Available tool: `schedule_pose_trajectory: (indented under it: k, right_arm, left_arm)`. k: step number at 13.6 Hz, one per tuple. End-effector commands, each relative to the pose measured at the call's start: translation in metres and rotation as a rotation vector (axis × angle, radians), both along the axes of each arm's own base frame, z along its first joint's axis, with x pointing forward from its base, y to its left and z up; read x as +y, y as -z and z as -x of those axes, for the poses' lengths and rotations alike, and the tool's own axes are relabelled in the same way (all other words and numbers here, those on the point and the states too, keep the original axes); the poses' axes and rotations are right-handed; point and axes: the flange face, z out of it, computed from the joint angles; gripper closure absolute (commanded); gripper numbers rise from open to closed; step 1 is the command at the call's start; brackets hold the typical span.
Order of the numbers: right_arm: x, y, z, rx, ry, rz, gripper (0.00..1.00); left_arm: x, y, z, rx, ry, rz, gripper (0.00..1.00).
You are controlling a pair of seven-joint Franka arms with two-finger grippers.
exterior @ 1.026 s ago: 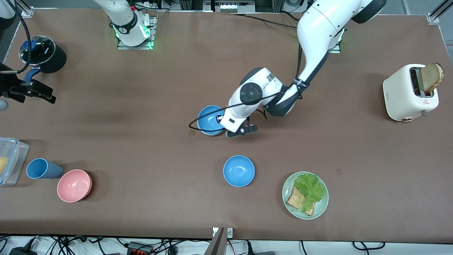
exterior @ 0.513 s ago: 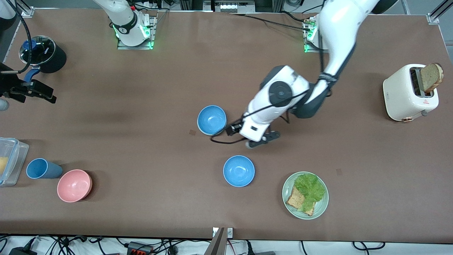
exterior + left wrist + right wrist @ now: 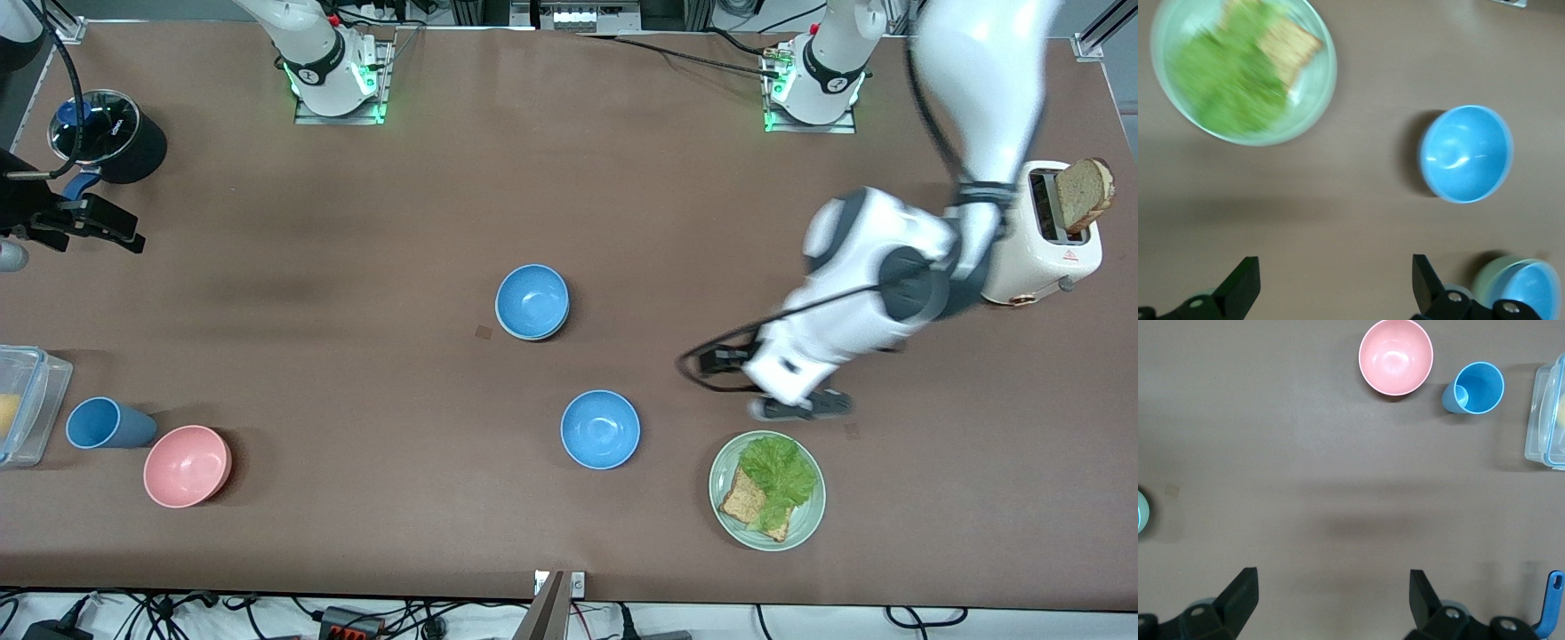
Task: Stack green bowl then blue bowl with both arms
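A blue bowl [image 3: 532,300] sits nested in the pale green bowl [image 3: 561,324], of which only the rim shows, at mid table. The stack also shows in the left wrist view, blue bowl [image 3: 1523,297] inside the green rim [image 3: 1481,283]. A second blue bowl [image 3: 600,429] [image 3: 1465,153] stands alone nearer the front camera. My left gripper [image 3: 798,408] [image 3: 1333,283] is open and empty over bare table, just beside the lettuce plate. My right gripper [image 3: 93,224] [image 3: 1331,593] is open and empty, waiting at the right arm's end of the table.
A pale green plate [image 3: 807,520] [image 3: 1321,87] holds lettuce and bread. A white toaster [image 3: 1013,240] with bread stands at the left arm's end. A pink bowl [image 3: 187,465] [image 3: 1395,357], blue cup [image 3: 105,423] [image 3: 1475,388], clear container [image 3: 31,400] [image 3: 1546,413] and black pot [image 3: 111,135] stand at the right arm's end.
My left gripper has pulled away from the stacked bowls and swung toward the left arm's end, ending by the lettuce plate. The blue bowl stays in the green bowl. The right arm barely moved.
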Motion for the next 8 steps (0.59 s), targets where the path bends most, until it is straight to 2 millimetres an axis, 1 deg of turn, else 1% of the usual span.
schedule_pose_trajectory:
  k: [1,2,3,4,5,7,8]
  right_arm:
    - [0.000,-0.004,0.012,-0.003,-0.014,0.004,0.00]
    - [-0.001,-0.006,0.013,-0.007,-0.014,0.006,0.00]
    - [-0.001,-0.006,0.014,-0.006,-0.014,0.006,0.00]
    - [-0.001,-0.006,0.014,-0.007,-0.014,0.006,0.00]
    - [0.000,-0.006,0.014,-0.006,-0.016,0.006,0.00]
    - [0.000,-0.006,0.014,-0.004,-0.014,0.004,0.00]
    - [-0.001,-0.007,0.015,-0.003,-0.014,0.005,0.00]
  left_arm:
    - [0.057,-0.020,-0.010,-0.002,0.160,0.011,0.00]
    - [0.084,-0.023,-0.012,0.000,0.198,0.011,0.00]
    - [0.097,-0.030,-0.010,-0.015,0.251,0.009,0.00]
    - [0.115,-0.043,-0.008,-0.041,0.282,-0.013,0.00]
    - [0.147,-0.057,-0.006,-0.047,0.274,-0.032,0.00]
    - [0.179,-0.078,0.016,-0.021,0.295,-0.021,0.00]
    - [0.188,-0.086,0.029,-0.016,0.284,-0.035,0.00]
